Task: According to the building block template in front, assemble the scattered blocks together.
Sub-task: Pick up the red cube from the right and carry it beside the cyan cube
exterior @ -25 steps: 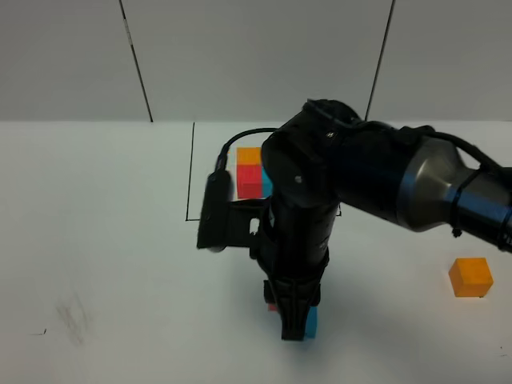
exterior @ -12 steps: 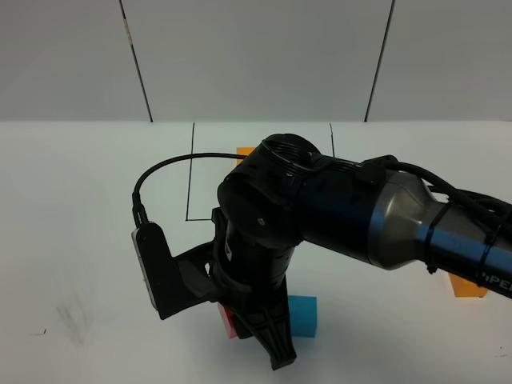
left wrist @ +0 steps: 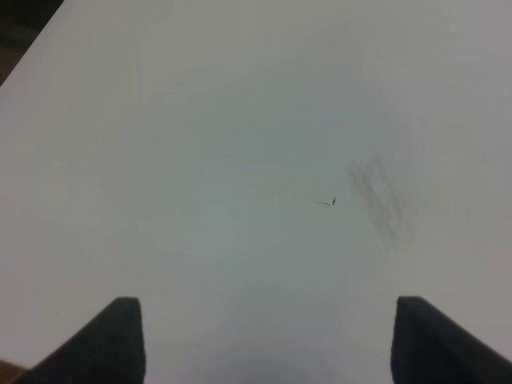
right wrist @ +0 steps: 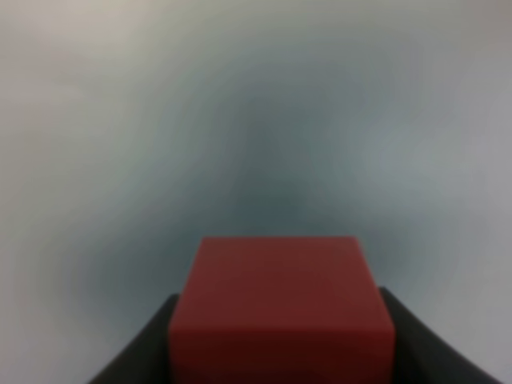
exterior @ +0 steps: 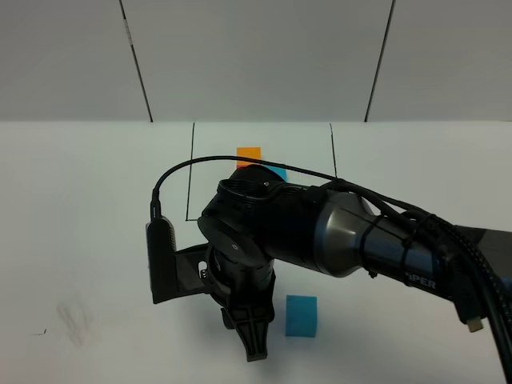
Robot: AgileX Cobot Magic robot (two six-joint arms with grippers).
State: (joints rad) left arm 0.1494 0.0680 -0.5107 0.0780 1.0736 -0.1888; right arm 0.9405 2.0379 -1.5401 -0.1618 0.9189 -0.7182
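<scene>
Right pincer pinching a small matte red cube, tips pointing down at the white tabletop.
White letters ending "PER" mark its dark arm. A matte blue cube sits just beside the pincer, and the black-outlined block template lies beyond, partly hidden. The left pincer is spread above the same tabletop. A grey panelled wall stands behind.

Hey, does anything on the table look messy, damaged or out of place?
Only a faint grey smudge on the left of the table, with a tiny black mark beside it. The blue cube looks intact.
</scene>
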